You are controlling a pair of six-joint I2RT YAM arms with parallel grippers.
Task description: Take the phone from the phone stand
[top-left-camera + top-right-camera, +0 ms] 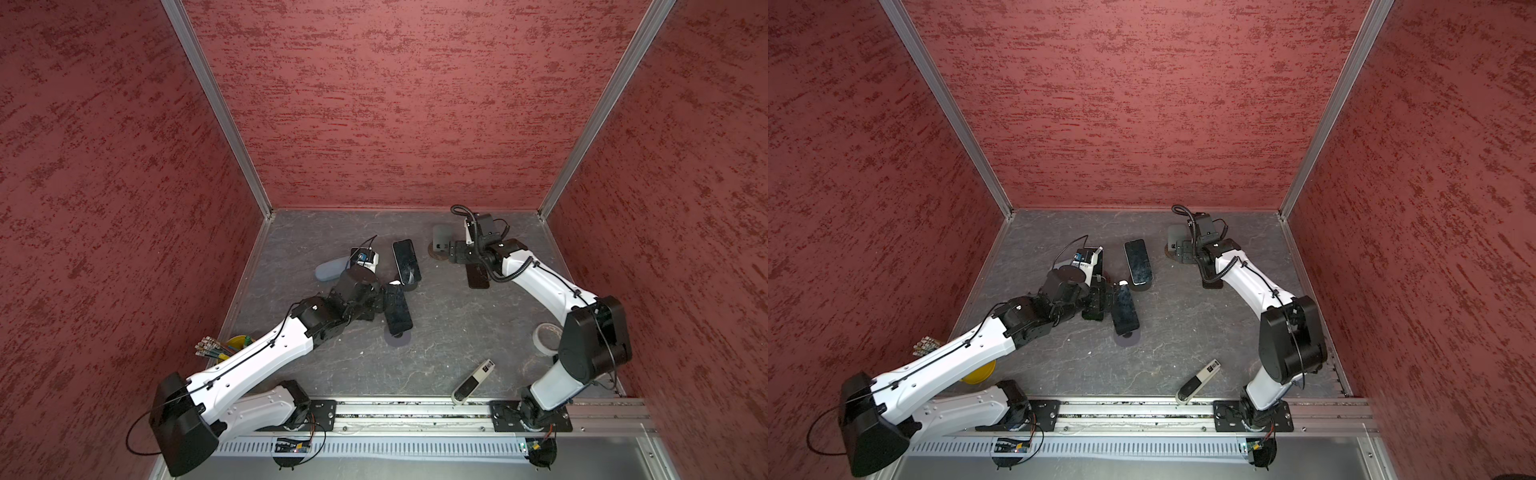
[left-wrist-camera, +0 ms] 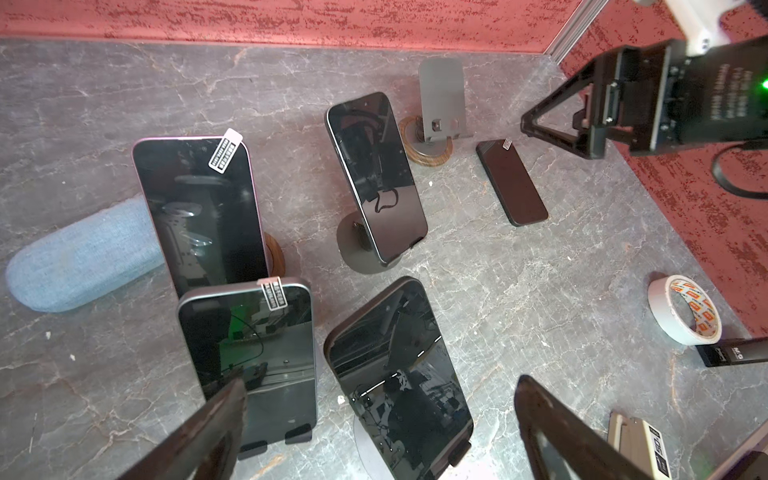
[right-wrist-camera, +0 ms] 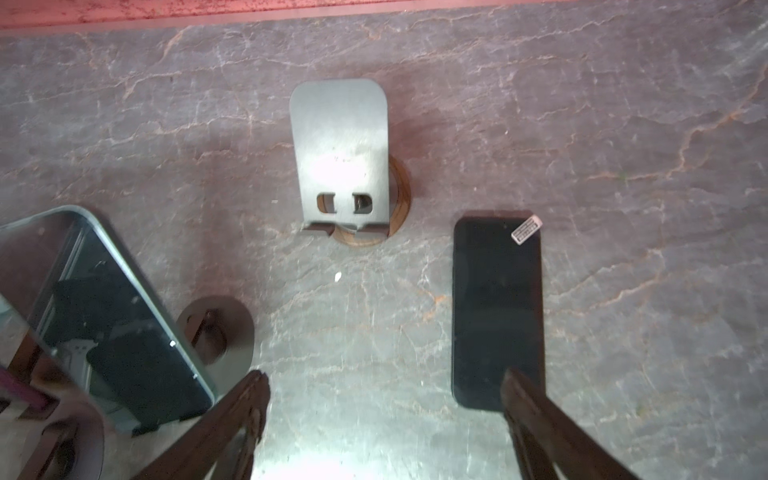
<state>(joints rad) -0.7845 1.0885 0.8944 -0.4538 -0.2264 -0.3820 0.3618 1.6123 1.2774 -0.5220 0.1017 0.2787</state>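
Grey tabletop (image 3: 623,124) bears phone (image 3: 496,311) (beside stand (image 3: 338,153)); right claw (image 3: 382,374) and left claw (image 2: 380,380) gape, seemingly empty.

Overhead light is falling evenly in both top views. In the right wrist view glare is washing out the grey stand (image 3: 338,158) and a patch of tabletop (image 3: 374,453), and edges are blurring.

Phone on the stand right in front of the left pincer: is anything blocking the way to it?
Nothing visible does. The open left pincer faces that phone directly, with nothing between them. A neighbouring phone stands propped close beside it, near one pincer finger, and might get nudged.
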